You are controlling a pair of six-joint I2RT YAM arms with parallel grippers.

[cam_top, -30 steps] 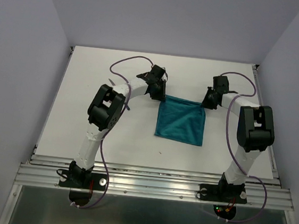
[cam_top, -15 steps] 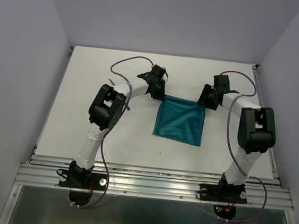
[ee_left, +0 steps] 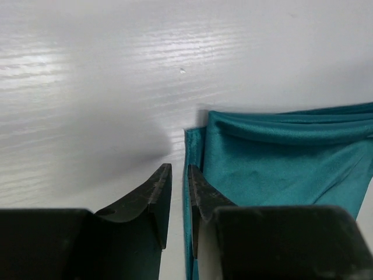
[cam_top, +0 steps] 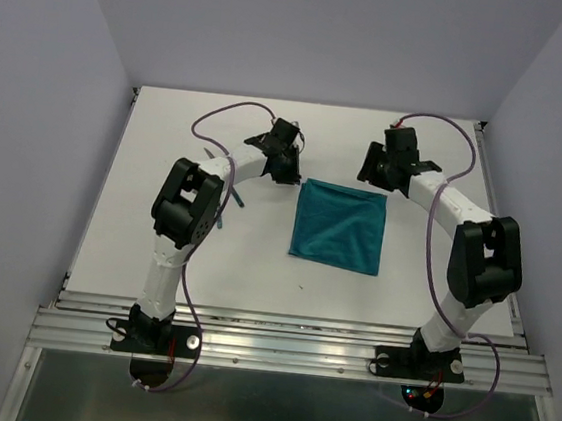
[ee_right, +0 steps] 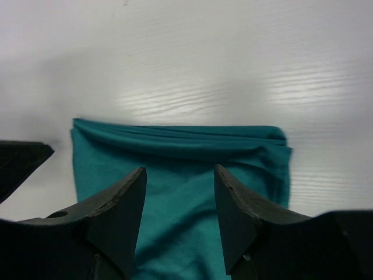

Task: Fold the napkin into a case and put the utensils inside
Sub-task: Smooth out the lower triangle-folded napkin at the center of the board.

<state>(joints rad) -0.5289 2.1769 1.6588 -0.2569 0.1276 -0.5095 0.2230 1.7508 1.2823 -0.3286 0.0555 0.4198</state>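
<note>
Judging another fold due: pinch both far corners together, through every layer, lift level, carry over evenly so edges meet. Note left gripper parted a mere sliver, gripping nothing, one finger just beside a corner of the napkin. Note right gripper wider apart, empty, poised over the layered far edge. Find napkin lying flat on the table, between both arms

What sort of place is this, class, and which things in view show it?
Probably a robotics lab test cell: two white-and-black jointed robot arms bolted to a ribbed aluminium rail at the edge of a white table, plain lilac panels walling it in, and one teal-green square cloth napkin as workpiece.
</note>
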